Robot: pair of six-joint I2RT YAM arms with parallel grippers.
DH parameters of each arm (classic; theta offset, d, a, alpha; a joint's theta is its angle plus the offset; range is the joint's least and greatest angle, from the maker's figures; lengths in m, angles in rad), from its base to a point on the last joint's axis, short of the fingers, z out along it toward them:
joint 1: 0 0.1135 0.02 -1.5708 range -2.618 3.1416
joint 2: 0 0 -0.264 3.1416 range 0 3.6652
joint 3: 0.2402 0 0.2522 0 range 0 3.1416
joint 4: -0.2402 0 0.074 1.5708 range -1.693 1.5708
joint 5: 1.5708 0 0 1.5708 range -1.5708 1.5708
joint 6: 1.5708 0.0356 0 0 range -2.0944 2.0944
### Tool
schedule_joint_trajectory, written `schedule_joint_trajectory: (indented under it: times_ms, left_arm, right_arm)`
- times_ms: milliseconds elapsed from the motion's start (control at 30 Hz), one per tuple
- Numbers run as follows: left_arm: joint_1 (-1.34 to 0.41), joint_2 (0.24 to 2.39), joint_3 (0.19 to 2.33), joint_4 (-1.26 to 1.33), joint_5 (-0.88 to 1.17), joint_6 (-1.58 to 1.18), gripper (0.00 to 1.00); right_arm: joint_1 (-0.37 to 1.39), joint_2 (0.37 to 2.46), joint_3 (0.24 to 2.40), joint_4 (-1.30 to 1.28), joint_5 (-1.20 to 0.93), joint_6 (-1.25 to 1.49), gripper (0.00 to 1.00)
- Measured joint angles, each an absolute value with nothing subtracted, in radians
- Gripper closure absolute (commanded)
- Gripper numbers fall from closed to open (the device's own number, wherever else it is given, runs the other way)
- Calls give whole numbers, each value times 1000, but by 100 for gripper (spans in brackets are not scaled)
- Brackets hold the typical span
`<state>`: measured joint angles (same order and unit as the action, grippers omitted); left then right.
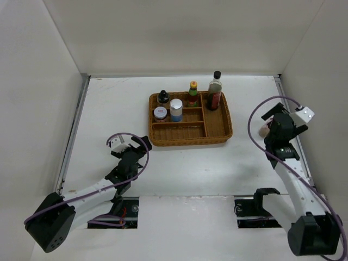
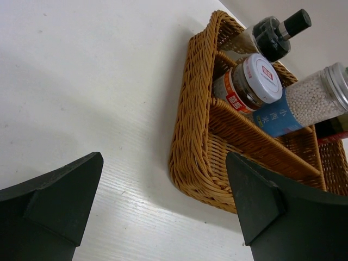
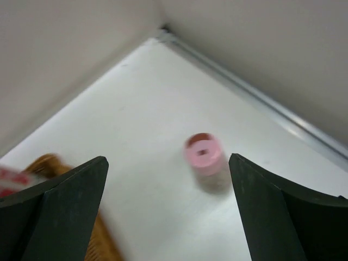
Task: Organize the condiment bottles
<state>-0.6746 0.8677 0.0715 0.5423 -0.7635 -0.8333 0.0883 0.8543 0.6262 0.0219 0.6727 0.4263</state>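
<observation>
ahead of the spread right hand (image 3: 167, 160), pink-lidded shaker (image 3: 204, 154), untouched

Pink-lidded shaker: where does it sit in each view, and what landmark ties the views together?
Top external: the pink-lidded shaker is at the right, mostly hidden at the right gripper, on the table outside the wicker tray.
Left wrist: not in it.
Right wrist: just right of centre, blurred, standing on the table between the open fingers.
Shared landmark: the wicker tray, centre-right in the left wrist view, lower left in the right wrist view.
</observation>
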Motion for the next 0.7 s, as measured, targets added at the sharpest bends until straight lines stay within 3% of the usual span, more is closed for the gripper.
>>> schedule_joint_trajectory:
  times_ms: [133,467,700]
  left_arm:
    - [-676,870,71,552,-751,-831,0]
    - [-677,860,62,607,-726,-791,0]
    - [-681,861,62,634,-710,-766,0]
  right_arm:
    - [-45,976,627,13,659,450,0]
    - [-73,1288,735,36,515,450,0]
    - [-86,1387,753,69,507,449,12]
